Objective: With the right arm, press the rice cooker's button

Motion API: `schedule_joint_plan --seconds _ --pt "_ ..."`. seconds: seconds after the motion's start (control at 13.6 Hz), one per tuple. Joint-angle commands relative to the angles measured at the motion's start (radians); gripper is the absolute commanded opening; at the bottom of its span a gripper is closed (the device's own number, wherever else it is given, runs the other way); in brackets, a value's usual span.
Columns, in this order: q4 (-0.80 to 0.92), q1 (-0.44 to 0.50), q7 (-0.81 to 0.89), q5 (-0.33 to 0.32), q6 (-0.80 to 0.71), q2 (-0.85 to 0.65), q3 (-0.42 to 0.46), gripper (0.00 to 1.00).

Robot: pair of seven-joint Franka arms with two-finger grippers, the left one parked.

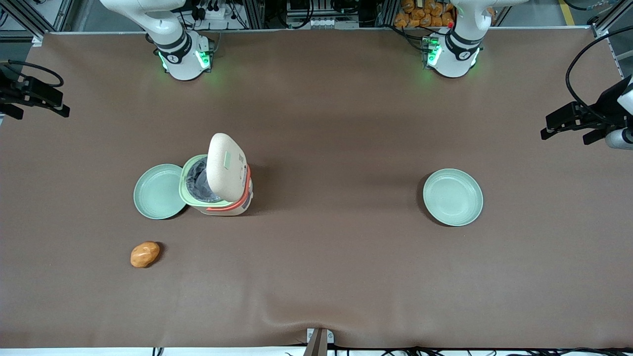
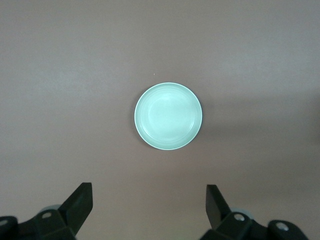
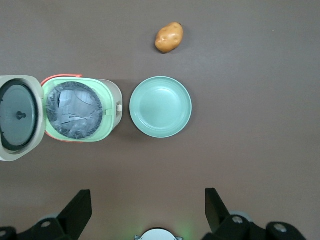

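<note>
The cream rice cooker [image 1: 217,190] [image 3: 80,112] stands on the brown table with its lid [image 1: 226,168] [image 3: 17,117] swung up and open, baring the dark inner pot [image 3: 75,110] inside the pale green rim. A small pale-green pad, the button [image 1: 227,159], shows on the lid's outer face. The right arm [image 1: 175,42] rises out of the front view. Its gripper [image 3: 147,212] hangs open high above the table, farther from the front camera than the cooker and apart from it, with nothing between its fingers [image 3: 80,210].
A pale-green plate [image 1: 158,192] [image 3: 160,106] lies right beside the cooker. A potato [image 1: 145,254] [image 3: 169,37] rests nearer the front camera. Another green plate [image 1: 453,197] [image 2: 168,116] lies toward the parked arm's end.
</note>
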Motion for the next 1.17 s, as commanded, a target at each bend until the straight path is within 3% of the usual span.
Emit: schedule_joint_plan --seconds 0.0,1.1 --pt "-0.006 0.005 0.003 -0.016 -0.027 -0.010 -0.001 1.00" --pt "-0.049 0.003 0.014 -0.009 -0.001 -0.009 -0.020 1.00"
